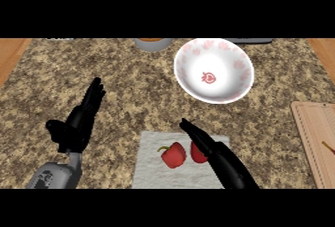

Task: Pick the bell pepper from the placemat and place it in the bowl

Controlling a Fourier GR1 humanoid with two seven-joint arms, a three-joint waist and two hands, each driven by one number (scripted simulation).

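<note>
Bell pepper (173, 155) is sitting on the white placemat (149, 170), red with a green stem. Left to right then: the left hand (79, 122) hangs over the speckled table (131, 88), fingers straight, holding nothing. The right hand (208, 146) lies across the placemat just right of the pepper, fingers stretched out, nothing grabbed. The bowl (229, 91) sits further back, apart from the pepper. A wooden board (314, 142) is at the right edge.
</note>
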